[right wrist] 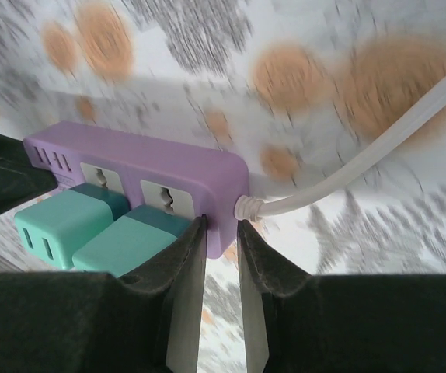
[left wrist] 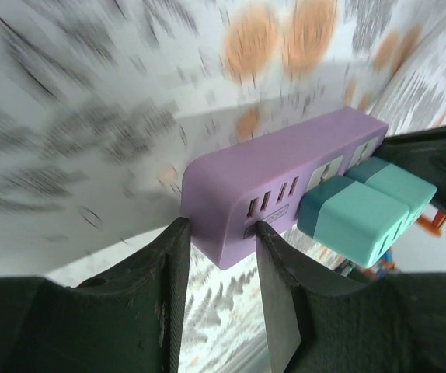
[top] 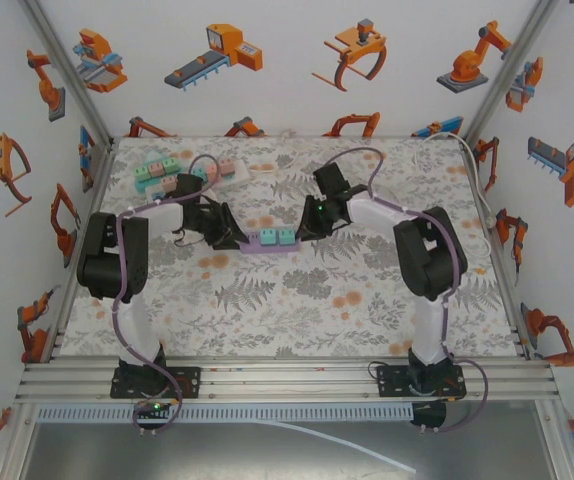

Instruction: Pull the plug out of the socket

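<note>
Left gripper (left wrist: 221, 233) low in my view, clamped on purple power strip (left wrist: 285, 155), right gripper (right wrist: 221, 227) likewise, teal plugs (right wrist: 75, 221) seated

A cloth (top: 297, 300) printed with grey ferns and orange flowers covers the table. At its far left lies a cluster of spare power strips (top: 182, 172), close together and carrying green and pink plugs. A white cable (top: 483, 180) runs along the right edge from the back corner. The white walls (top: 267, 90) around the table bear orange machine drawings. Silver rails (top: 287, 375) cross the near edge, and a slotted white duct (top: 287, 412) lies just in front of them.
</note>
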`<state>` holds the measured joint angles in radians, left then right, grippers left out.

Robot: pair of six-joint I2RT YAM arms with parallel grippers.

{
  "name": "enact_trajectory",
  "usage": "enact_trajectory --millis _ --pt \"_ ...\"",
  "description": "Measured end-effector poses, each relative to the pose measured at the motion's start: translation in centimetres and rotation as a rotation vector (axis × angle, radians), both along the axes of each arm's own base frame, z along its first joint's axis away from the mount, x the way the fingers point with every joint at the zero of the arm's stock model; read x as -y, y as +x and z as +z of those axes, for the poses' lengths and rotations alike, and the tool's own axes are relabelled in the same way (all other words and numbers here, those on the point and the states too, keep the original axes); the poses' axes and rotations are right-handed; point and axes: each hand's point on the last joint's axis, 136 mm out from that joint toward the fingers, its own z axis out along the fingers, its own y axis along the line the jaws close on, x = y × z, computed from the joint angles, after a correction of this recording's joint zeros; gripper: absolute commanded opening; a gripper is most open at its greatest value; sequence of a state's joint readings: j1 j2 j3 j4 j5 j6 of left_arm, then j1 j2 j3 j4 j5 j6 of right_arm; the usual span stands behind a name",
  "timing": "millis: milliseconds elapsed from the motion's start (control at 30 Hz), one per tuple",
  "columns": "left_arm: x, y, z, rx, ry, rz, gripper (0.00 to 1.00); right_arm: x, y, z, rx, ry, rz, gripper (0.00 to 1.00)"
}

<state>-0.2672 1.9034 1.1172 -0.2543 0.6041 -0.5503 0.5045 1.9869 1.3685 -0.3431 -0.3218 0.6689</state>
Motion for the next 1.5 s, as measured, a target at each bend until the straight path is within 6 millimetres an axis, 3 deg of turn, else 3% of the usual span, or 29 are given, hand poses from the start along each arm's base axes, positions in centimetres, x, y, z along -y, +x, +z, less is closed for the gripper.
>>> enact_trajectory --millis 133,300,400,600,700,967,1133,1300,1400,1500 --pt "1.9 -4.6 -0.4 -0.060 0.013 -0.099 0.41 1.4 -2.9 -0.1 -0.017 -0.032 0.058 0.28" --pt "3.0 -9.0 -0.8 -0.115 0.017 -0.179 0.43 2.7 -7.3 -0.6 -0.067 -0.020 0.114 0.28" --pt "3.4 -10.8 -1.2 -0.152 0.003 -0.210 0.43 3.4 -10.2 -1.0 -0.114 0.008 0.139 0.28" --pt "3.6 -12.6 -1.3 -0.160 0.001 -0.237 0.45 4.0 -14.6 -1.3 -0.165 0.034 0.175 0.29" --pt "3.3 -13.6 -1.3 -0.160 0.013 -0.242 0.45 4.0 -15.9 -1.4 -0.178 0.037 0.184 0.33" --pt "3.0 -14.3 -0.8 -0.155 0.012 -0.246 0.45 4.8 -15.2 -0.9 -0.146 -0.026 0.169 0.41" --pt "2.7 -15.3 -0.1 -0.150 0.000 -0.259 0.45 5.1 -13.8 2.2 -0.031 -0.044 0.166 0.45" --pt "2.4 -16.9 -0.1 -0.183 -0.023 -0.276 0.45 5.3 -12.9 7.4 0.190 -0.014 0.201 0.52" --pt "2.2 -17.4 -0.2 -0.194 -0.024 -0.282 0.50 4.9 -13.8 10.6 0.375 0.019 0.295 0.58" --pt "2.3 -17.2 0.9 -0.150 -0.032 -0.283 0.55 3.7 -16.3 12.5 0.566 0.047 0.458 0.66"
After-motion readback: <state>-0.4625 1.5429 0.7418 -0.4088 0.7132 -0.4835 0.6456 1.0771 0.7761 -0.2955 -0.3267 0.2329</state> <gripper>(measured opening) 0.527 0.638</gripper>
